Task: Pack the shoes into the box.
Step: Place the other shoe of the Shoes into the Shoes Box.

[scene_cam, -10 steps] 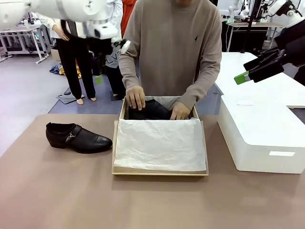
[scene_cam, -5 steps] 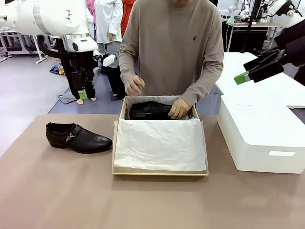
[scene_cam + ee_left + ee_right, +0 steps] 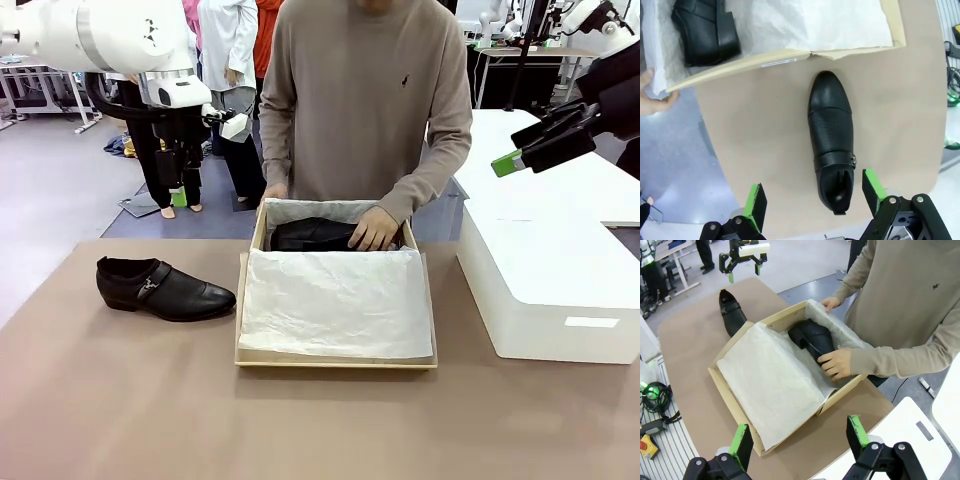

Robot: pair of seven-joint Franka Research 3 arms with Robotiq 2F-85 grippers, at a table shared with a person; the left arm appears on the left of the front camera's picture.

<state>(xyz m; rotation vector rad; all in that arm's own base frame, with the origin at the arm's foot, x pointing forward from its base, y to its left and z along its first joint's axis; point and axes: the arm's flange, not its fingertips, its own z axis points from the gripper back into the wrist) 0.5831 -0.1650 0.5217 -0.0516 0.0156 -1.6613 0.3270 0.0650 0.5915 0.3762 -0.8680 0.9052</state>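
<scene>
One glossy black shoe (image 3: 165, 288) lies on its own on the brown table, left of the cardboard box (image 3: 335, 362). White tissue paper (image 3: 335, 300) covers most of the box. The other shoe (image 3: 312, 235) rests at the box's far end under a person's hand (image 3: 377, 230). My left gripper (image 3: 183, 195) hangs open, pointing down, high over the table's left side. From the left wrist, the lone shoe (image 3: 832, 140) lies below, between my open green pads (image 3: 874, 185). My right gripper (image 3: 512, 148) is open, high on the right. The right wrist view takes in the box (image 3: 732, 407) and the packed shoe (image 3: 812, 337).
A big white block (image 3: 550, 290) stands on the table right of the box. The person stands at the far side, the other hand (image 3: 275, 192) at the box's far left corner. People and other tables are in the background.
My left arm has swung down and now points its gripper at the lone shoe. The person's hand lifted off the packed shoe and dropped to the box's corner. The right arm is still.
</scene>
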